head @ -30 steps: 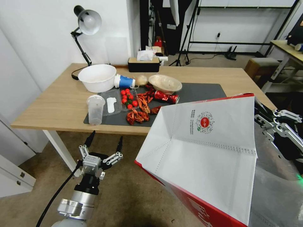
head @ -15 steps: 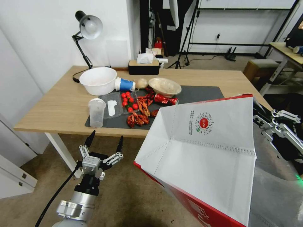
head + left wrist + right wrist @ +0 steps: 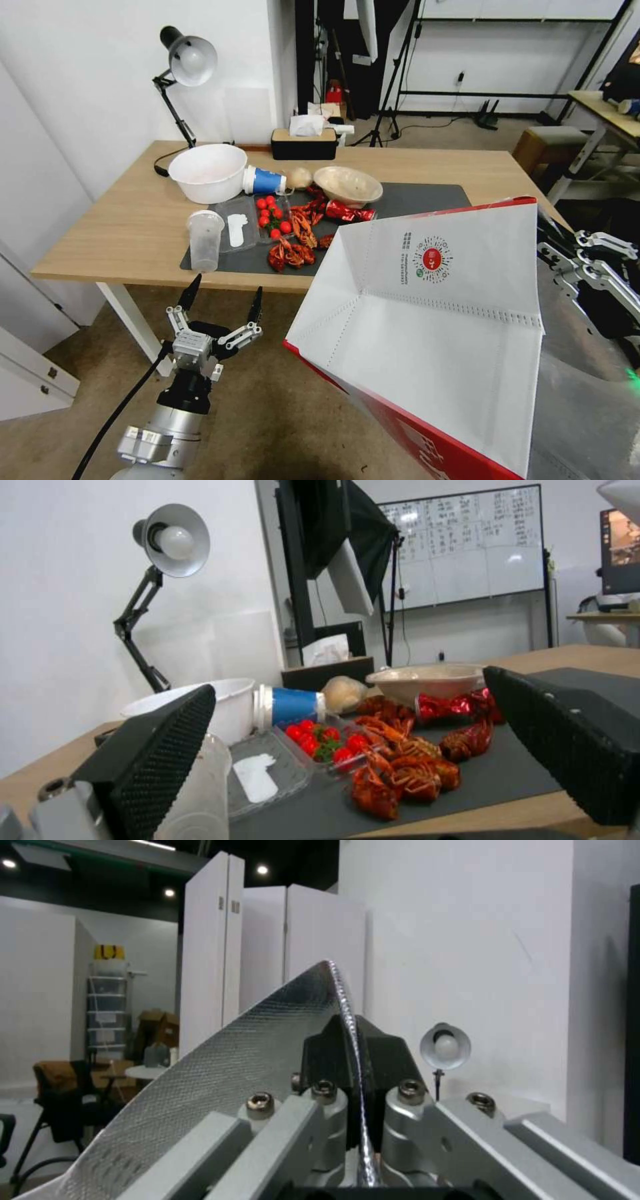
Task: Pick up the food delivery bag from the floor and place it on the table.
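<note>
Food delivery bag (image 3: 440,333), a large boxy white fabric-paper carrier with red side panels, a silver foil lining and a round red logo, is hanging tilted in the air at the robot's right, off the stained beige-brown floor (image 3: 280,413) and overlapping the near right corner of the rectangular light-wood table (image 3: 113,220) with white legs. The dark grey mat (image 3: 427,197) on that table is carrying a white bowl (image 3: 207,170), a beige bowl (image 3: 348,183), a tipped blue cup (image 3: 264,179), a clear plastic tumbler (image 3: 203,240), red crayfish (image 3: 292,248) and cherry tomatoes (image 3: 270,212); its right end is lying bare.

The right tool (image 3: 353,1090) is clamping the bag's foil-lined rim between its closed fingers, as the right wrist view shows. The left tool (image 3: 220,308) is hovering with its fingers spread and nothing in them, low in front of the table's near edge.

Judging from the bag's height, the carry is well under way and the placing is not yet done. Doing it well probably means lifting the base clear of the table edge, steering toward the bare end of the mat and levelling the bag so it is standing upright before release.

The bag's lower right part is running out of the head view, its loop handles are not discernible, and its contents are hidden.
</note>
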